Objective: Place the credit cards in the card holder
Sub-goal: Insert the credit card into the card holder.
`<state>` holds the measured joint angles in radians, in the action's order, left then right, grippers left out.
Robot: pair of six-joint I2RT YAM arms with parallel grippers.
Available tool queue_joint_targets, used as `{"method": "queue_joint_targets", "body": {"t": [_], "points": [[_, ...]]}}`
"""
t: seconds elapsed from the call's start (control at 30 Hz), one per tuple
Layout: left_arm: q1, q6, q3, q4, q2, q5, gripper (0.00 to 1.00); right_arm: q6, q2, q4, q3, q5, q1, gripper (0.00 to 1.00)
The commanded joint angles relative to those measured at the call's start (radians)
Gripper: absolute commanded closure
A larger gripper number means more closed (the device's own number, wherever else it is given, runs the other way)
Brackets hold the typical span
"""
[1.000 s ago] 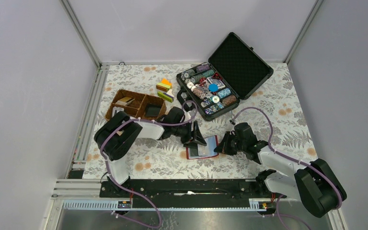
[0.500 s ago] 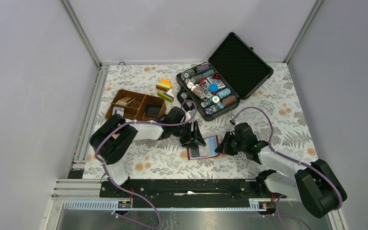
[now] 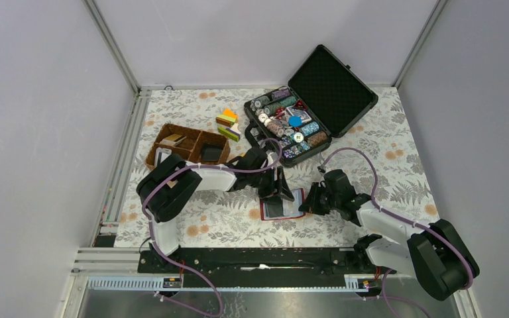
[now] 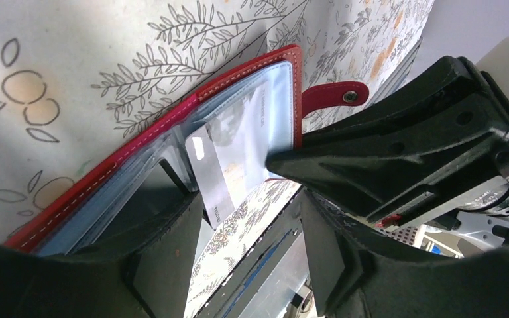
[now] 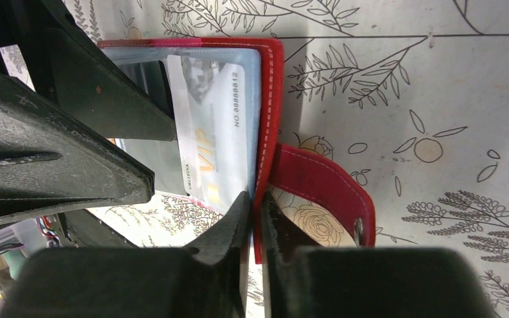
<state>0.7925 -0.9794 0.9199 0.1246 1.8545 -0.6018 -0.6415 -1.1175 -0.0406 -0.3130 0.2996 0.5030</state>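
Your right tool (image 5: 253,199) pinches the holder (image 5: 272,99) edge; your left tool (image 4: 246,202) stands open by a half-seated card (image 4: 205,172). Nudge it home.

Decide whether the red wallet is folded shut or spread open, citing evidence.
Spread open: the wallet lies with clear inner pockets facing up, a card showing inside, snap strap unfastened. The right hand pinches its edge.

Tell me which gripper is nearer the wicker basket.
Left. The left gripper sits over the red wallet's half toward the basket; the right gripper clamps the wallet's opposite edge.
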Motion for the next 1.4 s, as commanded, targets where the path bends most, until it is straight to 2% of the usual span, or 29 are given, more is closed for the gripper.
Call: {"method": "queue_joint_targets", "body": {"t": [0.0,0.17,0.33,0.43,0.53,0.8,1.03,1.37], "points": [[0.019,-0.002,0.036,-0.013,0.035,0.066,0.41,0.028,0.021,0.03,-0.046,-0.036,0.0,0.79],[0.026,-0.011,0.042,-0.001,0.035,0.062,0.41,0.027,0.046,0.059,-0.048,-0.052,0.0,0.57],[0.031,-0.017,0.032,-0.001,0.029,0.063,0.4,0.015,0.066,0.088,-0.052,-0.08,0.0,0.42],[0.033,-0.023,0.023,0.004,0.028,0.063,0.4,0.016,0.072,0.09,-0.053,-0.086,0.0,0.38],[0.041,-0.034,0.021,0.022,0.03,0.06,0.4,0.018,0.064,0.09,-0.051,-0.077,0.0,0.4],[0.06,-0.076,0.032,0.084,0.048,0.057,0.4,0.024,0.037,0.051,-0.047,-0.01,0.001,0.54],[0.064,-0.125,-0.001,0.173,0.007,0.08,0.41,0.023,0.046,0.051,-0.044,-0.018,0.001,0.58],[0.033,0.026,-0.091,-0.088,-0.252,0.295,0.31,-0.012,0.082,0.014,-0.051,-0.015,0.0,0.69]]}}
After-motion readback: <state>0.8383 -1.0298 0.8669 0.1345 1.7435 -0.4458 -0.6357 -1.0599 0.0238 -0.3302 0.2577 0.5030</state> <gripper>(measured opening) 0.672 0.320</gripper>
